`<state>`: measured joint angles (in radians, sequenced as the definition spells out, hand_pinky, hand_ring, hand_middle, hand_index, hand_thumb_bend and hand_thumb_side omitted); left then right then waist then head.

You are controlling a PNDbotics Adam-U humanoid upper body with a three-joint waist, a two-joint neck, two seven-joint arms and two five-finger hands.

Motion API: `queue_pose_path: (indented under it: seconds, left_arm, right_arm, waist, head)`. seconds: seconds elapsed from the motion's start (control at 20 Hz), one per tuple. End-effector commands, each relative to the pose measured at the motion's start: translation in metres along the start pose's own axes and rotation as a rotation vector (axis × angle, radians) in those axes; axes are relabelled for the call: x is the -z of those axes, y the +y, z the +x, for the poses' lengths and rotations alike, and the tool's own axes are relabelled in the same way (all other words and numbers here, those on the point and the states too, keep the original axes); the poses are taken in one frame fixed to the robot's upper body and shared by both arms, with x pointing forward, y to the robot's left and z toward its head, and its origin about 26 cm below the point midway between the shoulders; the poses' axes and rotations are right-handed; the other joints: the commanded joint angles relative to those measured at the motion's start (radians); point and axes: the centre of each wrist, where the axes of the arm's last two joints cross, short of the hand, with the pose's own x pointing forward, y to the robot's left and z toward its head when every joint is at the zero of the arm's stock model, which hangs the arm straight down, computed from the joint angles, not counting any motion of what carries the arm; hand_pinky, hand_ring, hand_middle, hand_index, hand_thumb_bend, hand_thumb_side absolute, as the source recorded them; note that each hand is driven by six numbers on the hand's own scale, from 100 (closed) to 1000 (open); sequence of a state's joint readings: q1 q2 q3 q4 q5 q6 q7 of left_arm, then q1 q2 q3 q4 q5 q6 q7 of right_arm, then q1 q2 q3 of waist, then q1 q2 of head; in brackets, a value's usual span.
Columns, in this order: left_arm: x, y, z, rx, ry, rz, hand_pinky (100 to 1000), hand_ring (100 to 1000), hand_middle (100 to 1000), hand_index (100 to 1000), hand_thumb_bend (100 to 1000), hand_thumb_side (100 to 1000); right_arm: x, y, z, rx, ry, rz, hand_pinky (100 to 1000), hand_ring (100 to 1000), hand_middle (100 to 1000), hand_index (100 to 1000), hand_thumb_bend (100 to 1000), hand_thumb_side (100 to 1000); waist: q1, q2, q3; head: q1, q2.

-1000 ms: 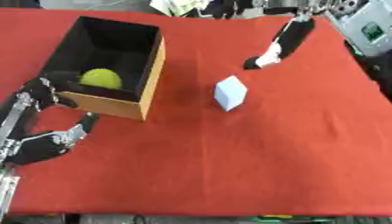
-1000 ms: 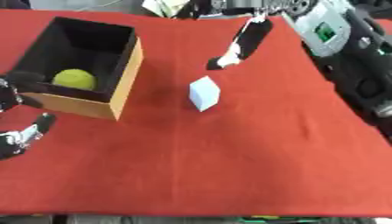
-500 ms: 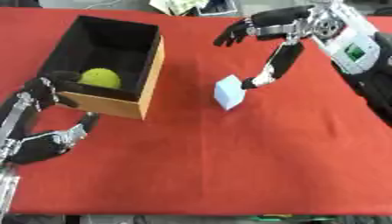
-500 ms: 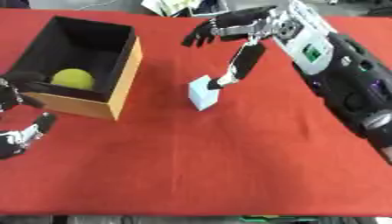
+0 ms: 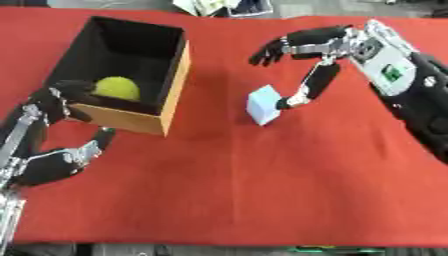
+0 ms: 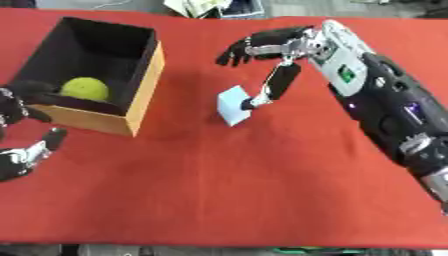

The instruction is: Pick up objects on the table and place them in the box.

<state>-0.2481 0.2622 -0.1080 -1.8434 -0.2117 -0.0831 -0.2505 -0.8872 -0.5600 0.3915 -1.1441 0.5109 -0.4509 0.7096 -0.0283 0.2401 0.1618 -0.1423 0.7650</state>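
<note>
A: Near edge first. What's by the robot?

B: L hand (image 5: 54, 162) at lower-left, held above the red cloth (image 5: 262, 190), fingers relaxed w/ a gap btw thumb and fingers, holding nothing. Upper fingers sit at the near-left corner of the box (image 5: 131, 117); can't tell if they touch it.

A: And the box?

B: Tan outside, black inside, open top, on the left half of the table. One thing in it: a yellow-green ball (image 5: 117, 88), low against the near-left wall.

A: Task obj?

B: Pale blue cube (image 5: 262, 105), tilted on the cloth, mid-table, right of the box and apart from it.

A: R hand vs cube?

B: R hand (image 5: 302, 42) comes in from upper right, spread wide. Thumb (image 5: 308, 90) points down, tip touching or just beside the cube's right face. Other fingers (image 5: 267, 50) reach out above and beyond the cube, slightly curled, not on it. So open, nothing gripped.

A: Farther back?

B: R forearm (image 6: 385, 100), black w/ a white panel and green mark, runs to the right edge. Past the cloth's far edge, some papers (image 5: 219, 6), unclear.
</note>
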Motion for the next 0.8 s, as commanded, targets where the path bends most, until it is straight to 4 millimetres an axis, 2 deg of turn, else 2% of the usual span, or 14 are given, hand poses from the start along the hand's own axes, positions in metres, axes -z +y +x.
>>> queue_pose_path:
  seconds: [0.05, 0.6, 0.75, 0.8]
  left_arm:
    - [0.002, 0.006, 0.005, 0.02, -0.02, 0.009, 625, 750, 764, 830, 456, 331]
    - [0.002, 0.006, 0.005, 0.016, -0.022, 0.009, 626, 750, 765, 831, 452, 334]
    - [0.003, 0.006, 0.005, 0.015, -0.023, 0.009, 626, 750, 765, 831, 449, 335]
    - [0.003, 0.006, 0.005, 0.015, -0.023, 0.009, 626, 750, 765, 831, 448, 336]
  right_arm:
    - [-0.004, -0.003, -0.007, -0.047, 0.003, 0.031, 829, 857, 878, 965, 436, 394]
    - [0.004, 0.016, -0.017, -0.058, 0.038, 0.055, 826, 844, 857, 910, 418, 362]
    - [0.006, 0.018, -0.017, -0.072, 0.04, 0.059, 823, 837, 841, 838, 381, 328]
    - [0.006, 0.019, -0.017, -0.078, 0.04, 0.056, 819, 829, 826, 786, 366, 306]
  waist:
    - [0.004, -0.014, 0.002]
    - [0.009, -0.013, 0.003]
    - [0.01, -0.014, 0.003]
    - [0.01, -0.014, 0.002]
  head:
    - [0.001, 0.005]
    - [0.0, 0.005]
    - [-0.002, 0.005]
    - [-0.002, 0.005]
